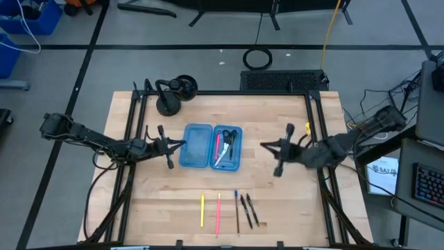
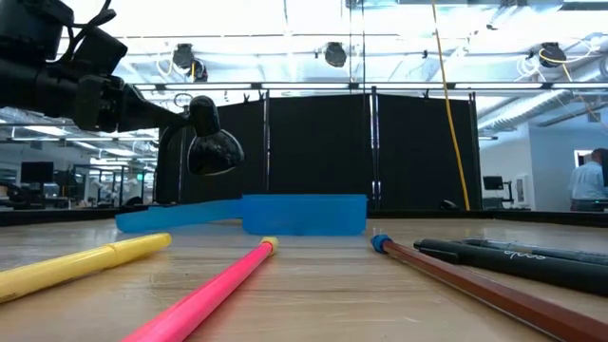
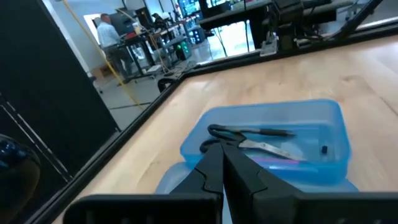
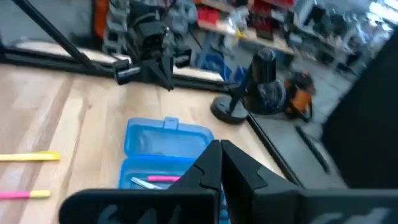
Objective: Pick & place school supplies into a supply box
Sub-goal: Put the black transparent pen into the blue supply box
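left pincer is shut w/ nothing in it, fingers pressed tip to tip in the left wrist view, hovering just beside the supply box on its outer edge. directly ahead of this pincer lies the box's empty half, and past that the half holding the scissors plus a pink pen. the scissors lie flat in that far half w/ black handles toward the back of the counter. behind & to the side of the left pincer stands a black round-based stand, well apart from the box.

right pincer is also shut & empty, fingers meeting at a point in the right wrist view. it sits near the box on the opposite side, apart from it, w/ bare counter between. the filled half of the box is the one nearer to it.

remaining supplies lie in a loose row toward the counter's front edge, well apart from both pincers: yellow pen, pink pen, blue-tipped pencil, and two black pens side by side. the yellow & pink ones are nearer the left pincer's side, the black pair nearer the right pincer's side. none touch the box.

a person shows far off in the room in the low view.
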Robot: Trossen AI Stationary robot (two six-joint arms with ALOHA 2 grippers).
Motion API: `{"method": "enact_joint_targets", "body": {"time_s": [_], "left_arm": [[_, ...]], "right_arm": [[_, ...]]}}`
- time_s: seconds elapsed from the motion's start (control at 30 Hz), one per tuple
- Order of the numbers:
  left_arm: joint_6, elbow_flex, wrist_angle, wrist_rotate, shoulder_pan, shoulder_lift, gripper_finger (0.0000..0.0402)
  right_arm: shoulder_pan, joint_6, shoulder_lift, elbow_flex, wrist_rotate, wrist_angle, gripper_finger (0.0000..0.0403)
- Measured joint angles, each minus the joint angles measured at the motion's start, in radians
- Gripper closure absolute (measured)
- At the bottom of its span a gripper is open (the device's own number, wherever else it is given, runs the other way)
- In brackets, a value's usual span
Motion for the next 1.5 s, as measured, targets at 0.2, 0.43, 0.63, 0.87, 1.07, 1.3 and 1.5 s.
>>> {"method": "enact_joint_targets", "body": {"time_s": [0.2,0.43,0.63,0.87,1.07,1.3,1.5], "left_arm": [[0.045,0.000,0.034,-0.002,0.000,0.000,0.0394],[0.056,0.000,0.083,0.000,0.000,0.000,0.0394],[-0.006,0.000,0.079,0.000,0.000,0.000,0.0394],[-0.079,0.000,0.077,0.002,0.000,0.000,0.0394],[-0.100,0.001,0.038,0.003,0.000,0.000,0.0394],[-0.095,0.001,-0.005,0.003,0.000,0.000,0.0394],[-0.093,0.001,-0.004,0.003,0.000,0.000,0.0394]], "right_arm": [[0.097,0.517,0.400,0.498,0.027,-0.615,0.0403],[0.144,0.869,0.752,0.896,-0.257,-0.830,0.0403],[0.176,1.096,0.926,0.996,-0.403,-0.854,0.0403],[0.187,1.536,1.021,0.919,-0.411,-1.031,0.0403],[0.187,1.637,1.015,0.808,-0.504,-0.998,0.0403],[0.187,1.648,1.015,0.765,-0.592,-0.922,0.0388],[0.188,1.638,1.015,0.765,-0.594,-0.813,0.0317]]}}
